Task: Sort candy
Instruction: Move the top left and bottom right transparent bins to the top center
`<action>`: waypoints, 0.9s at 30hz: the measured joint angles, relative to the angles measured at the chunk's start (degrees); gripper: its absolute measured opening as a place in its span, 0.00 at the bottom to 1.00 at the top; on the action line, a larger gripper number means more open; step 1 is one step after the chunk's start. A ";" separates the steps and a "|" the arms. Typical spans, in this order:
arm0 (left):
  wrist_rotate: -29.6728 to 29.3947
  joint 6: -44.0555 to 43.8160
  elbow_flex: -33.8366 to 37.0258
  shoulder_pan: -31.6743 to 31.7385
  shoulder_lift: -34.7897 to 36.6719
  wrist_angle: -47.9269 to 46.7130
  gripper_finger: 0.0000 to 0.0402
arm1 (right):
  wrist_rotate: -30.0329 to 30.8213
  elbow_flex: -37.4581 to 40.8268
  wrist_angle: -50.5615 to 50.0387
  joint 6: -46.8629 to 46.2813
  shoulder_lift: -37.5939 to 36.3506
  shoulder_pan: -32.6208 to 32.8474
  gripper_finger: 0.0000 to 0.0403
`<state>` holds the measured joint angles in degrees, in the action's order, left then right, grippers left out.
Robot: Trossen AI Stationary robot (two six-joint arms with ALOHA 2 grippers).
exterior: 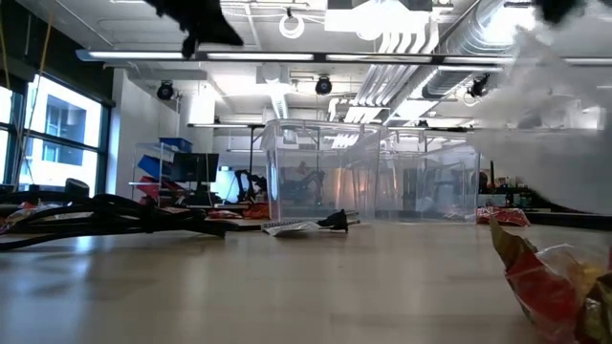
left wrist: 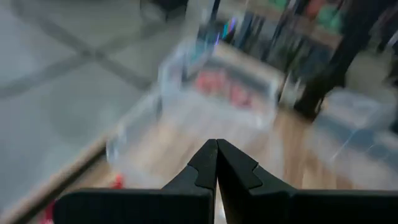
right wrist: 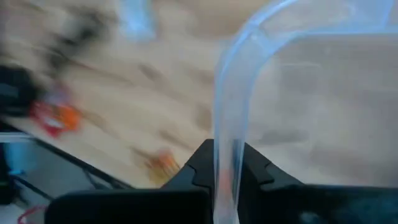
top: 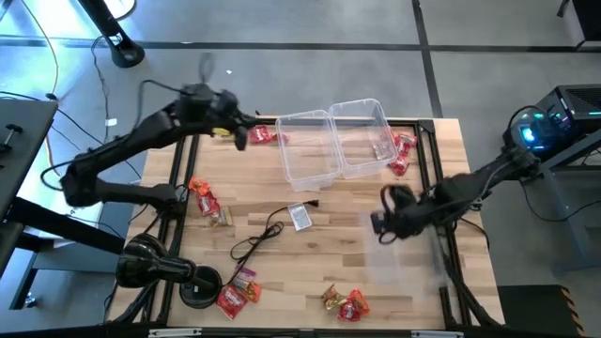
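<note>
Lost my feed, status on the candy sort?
Right gripper shut on clear bin rim, table's right side. Left gripper shut, empty, near far-left edge. Candy scattered, unsorted. Grey tag with cable mid-table.

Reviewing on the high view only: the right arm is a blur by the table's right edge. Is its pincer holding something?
Observer: Yes. The right wrist view shows the right pincer shut on the rim of a clear bin.
Operator: And the left one?
Observer: The left wrist view shows the left pincer shut, with nothing between its fingers.
Operator: Is that bin off the table?
Observer: It appears so. In the low view it is a pale blur raised above the table.
</note>
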<state>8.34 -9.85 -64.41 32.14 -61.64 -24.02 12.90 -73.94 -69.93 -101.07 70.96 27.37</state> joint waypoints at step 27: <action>3.35 -0.67 -12.20 -5.23 9.92 9.66 0.51 | -21.98 -38.36 49.03 80.56 30.82 -42.06 0.03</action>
<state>11.69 -10.52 -76.62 26.91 -51.72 -14.36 -9.07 -112.29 -20.90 -20.52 101.78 -14.69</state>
